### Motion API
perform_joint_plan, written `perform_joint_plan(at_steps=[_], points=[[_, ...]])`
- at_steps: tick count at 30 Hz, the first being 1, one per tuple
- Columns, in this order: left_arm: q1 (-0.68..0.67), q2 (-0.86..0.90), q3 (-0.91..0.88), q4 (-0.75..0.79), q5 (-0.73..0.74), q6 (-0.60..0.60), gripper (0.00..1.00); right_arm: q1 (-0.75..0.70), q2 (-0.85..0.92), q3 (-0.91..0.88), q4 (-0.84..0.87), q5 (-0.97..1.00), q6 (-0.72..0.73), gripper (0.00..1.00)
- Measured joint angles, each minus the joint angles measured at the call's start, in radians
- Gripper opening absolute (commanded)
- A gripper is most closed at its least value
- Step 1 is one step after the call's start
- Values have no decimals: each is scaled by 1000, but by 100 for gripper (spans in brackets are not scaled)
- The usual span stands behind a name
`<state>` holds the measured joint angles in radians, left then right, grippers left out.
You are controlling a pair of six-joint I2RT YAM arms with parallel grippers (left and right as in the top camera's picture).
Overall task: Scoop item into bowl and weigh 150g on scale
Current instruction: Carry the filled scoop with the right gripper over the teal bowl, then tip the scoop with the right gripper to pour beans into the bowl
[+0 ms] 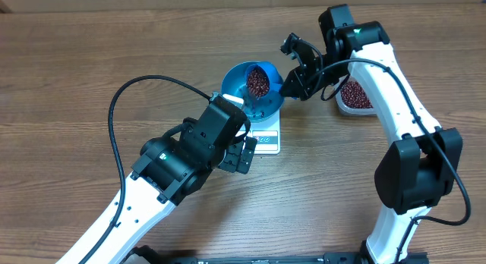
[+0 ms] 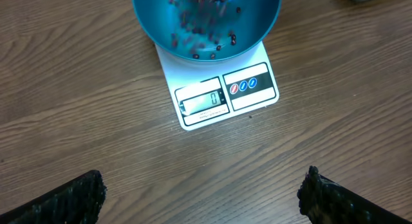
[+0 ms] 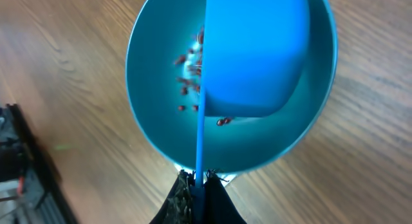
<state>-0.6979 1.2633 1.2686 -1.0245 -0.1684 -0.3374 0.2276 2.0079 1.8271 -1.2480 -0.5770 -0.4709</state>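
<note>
Pinching the scoop [image 3: 257, 50] by its thin handle, the right gripper [image 3: 199, 195] is clamped tight and holds the scoop tipped over the bowl [image 3: 145, 127]. Beans [image 3: 190, 76] are scattered down the bowl's inner wall, a few of them blurred. The bowl sits on the scale [image 2: 257, 98], whose display [image 2: 203, 100] faces the left gripper [image 2: 203, 192]. That gripper hovers above the table [image 2: 77, 89] near the scale, fingers spread wide, holding nothing. A tub [image 1: 343, 105] with more beans stands near the bowl, on its right, partly behind the right arm.
</note>
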Motion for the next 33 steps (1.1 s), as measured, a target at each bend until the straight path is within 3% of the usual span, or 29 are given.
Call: perform_joint_plan(at_steps=[33], points=[[0,0,0,0,0,0,100,86,-87,0,43,146,-1,4]])
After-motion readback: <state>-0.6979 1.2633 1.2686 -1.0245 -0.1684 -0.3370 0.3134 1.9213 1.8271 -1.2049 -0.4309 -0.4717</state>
